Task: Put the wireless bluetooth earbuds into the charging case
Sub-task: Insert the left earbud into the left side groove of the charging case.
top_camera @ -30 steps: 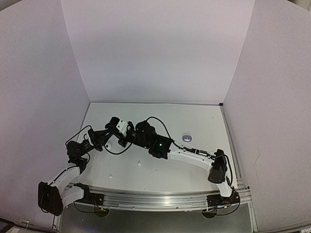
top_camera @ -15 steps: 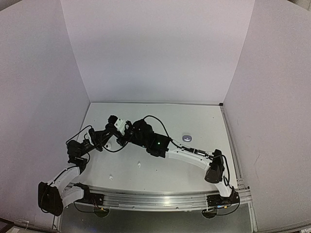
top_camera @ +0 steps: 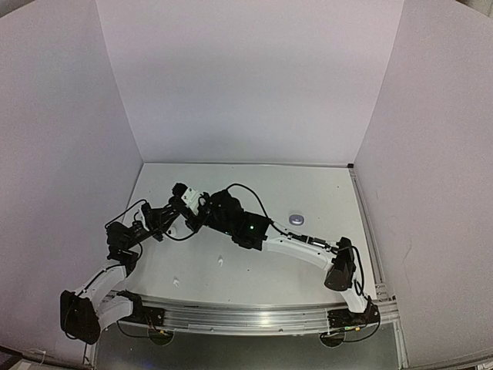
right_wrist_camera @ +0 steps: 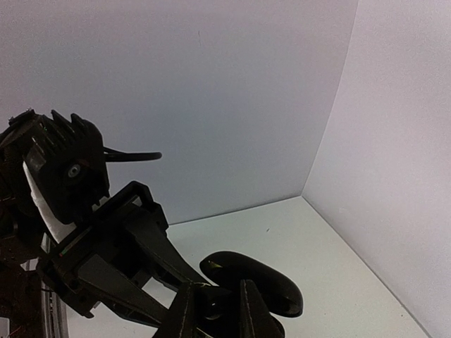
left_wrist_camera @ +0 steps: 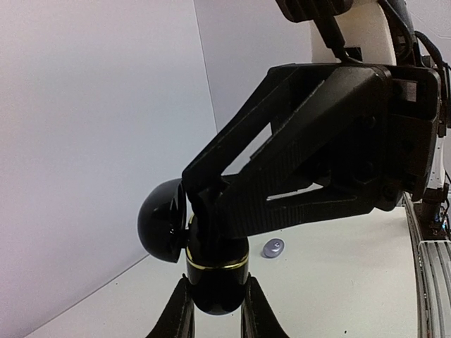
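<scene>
Holding the black charging case (left_wrist_camera: 215, 264) in my left gripper (left_wrist_camera: 216, 299), jaws clamped on its lower half, I have it upright with the domed lid (left_wrist_camera: 161, 220) swung open to one side. My right gripper (right_wrist_camera: 215, 306) comes in from the opposite side, its fingertips right at the open mouth of the case.

I judge this to be the seating step, with a bud going into its pocket. The bud itself I cannot see. Fingers and case are black on black in both wrist views, so I cannot tell whether the right jaws grip a bud or stand slack around nothing.

In the overhead view two tiny pale specks (top_camera: 221, 262) lie on the table (top_camera: 323, 193) toward the arm bases, well apart from the case. They are possibly loose white earbuds. A silvery case (left_wrist_camera: 273, 247) sits on the table to the right.

The next move calls for a steady left hold and a straight, gentle right withdrawal, so nothing tips the case or drags a bud out.
</scene>
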Available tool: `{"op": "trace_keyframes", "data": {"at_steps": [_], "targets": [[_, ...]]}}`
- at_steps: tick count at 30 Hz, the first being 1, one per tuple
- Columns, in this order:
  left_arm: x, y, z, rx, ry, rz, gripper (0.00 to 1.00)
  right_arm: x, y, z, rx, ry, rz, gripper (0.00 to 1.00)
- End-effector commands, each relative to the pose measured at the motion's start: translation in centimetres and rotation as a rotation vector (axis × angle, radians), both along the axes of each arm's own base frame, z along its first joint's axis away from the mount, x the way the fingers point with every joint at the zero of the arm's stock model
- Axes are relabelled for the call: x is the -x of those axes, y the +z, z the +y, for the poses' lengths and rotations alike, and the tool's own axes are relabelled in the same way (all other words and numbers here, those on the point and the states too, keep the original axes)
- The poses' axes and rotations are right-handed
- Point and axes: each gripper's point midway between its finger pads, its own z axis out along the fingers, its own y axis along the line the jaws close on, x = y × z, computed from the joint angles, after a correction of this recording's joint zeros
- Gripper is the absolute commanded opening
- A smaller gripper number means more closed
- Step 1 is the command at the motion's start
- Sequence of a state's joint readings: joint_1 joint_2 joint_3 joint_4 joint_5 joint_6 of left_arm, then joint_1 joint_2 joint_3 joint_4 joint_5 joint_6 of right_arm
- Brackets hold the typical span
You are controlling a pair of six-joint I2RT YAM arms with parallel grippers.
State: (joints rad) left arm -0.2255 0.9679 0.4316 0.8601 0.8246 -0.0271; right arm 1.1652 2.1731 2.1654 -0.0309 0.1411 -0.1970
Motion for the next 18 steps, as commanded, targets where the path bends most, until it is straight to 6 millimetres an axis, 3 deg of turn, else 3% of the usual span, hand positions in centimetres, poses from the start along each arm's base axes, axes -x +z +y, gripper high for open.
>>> {"op": "trace_keyframes", "data": {"at_steps": [1,18], "targets": [[1.3,4.3,0.31,0.039,-0.002,-0.138,0.0,-1.71,-2.9,-0.32,0.078,-0.049,0.039,0.17],[1.0,3.76,0.39,0.046,0.004,-0.117,0.0,-1.22,-2.31,0.6,0.051,-0.005,0.052,0.23]]}}
